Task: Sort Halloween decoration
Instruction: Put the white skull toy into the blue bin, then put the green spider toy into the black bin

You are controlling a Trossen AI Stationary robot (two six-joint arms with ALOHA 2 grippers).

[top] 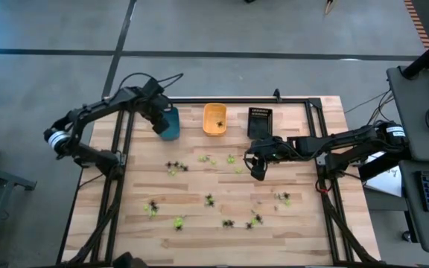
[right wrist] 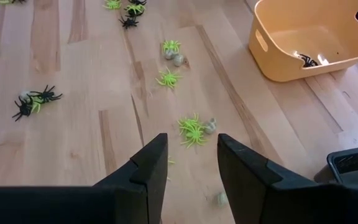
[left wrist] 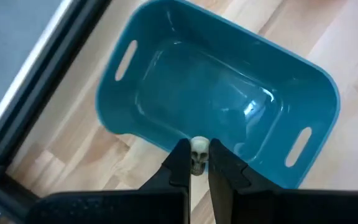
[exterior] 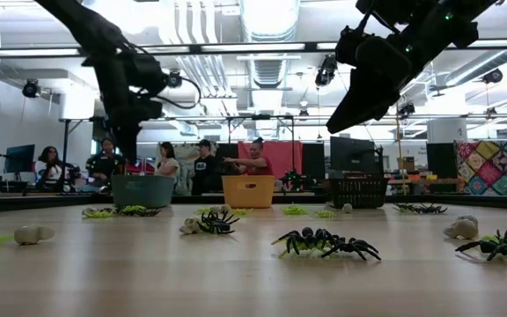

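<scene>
My left gripper (left wrist: 197, 154) is shut on a tiny pale skull figure (left wrist: 198, 157), just above one long rim of the blue tray (left wrist: 229, 81) at the table's far left (top: 171, 128). My right gripper (right wrist: 192, 146) hangs open over the middle right of the table (top: 259, 170), with nothing between its fingers. Black and yellow-green spider figures (top: 176, 167) (right wrist: 192, 129) and small pale figures (right wrist: 211, 126) lie scattered on the wood. A black spider (right wrist: 306, 60) lies in the orange tray (right wrist: 278, 62). My left gripper pinches the pale skull figure's two sides (left wrist: 198, 163) between its two fingertips (left wrist: 180, 158). The fingers come from above and point steeply down. The figure is lifted clear, hanging over the blue tray's rim.
The orange tray (top: 214, 119) and the black tray (top: 259, 123) stand in a row with the blue one along the far edge. More figures lie toward the near edge (top: 228, 222) (exterior: 324, 243). People sit in the room beyond the table (exterior: 201, 167).
</scene>
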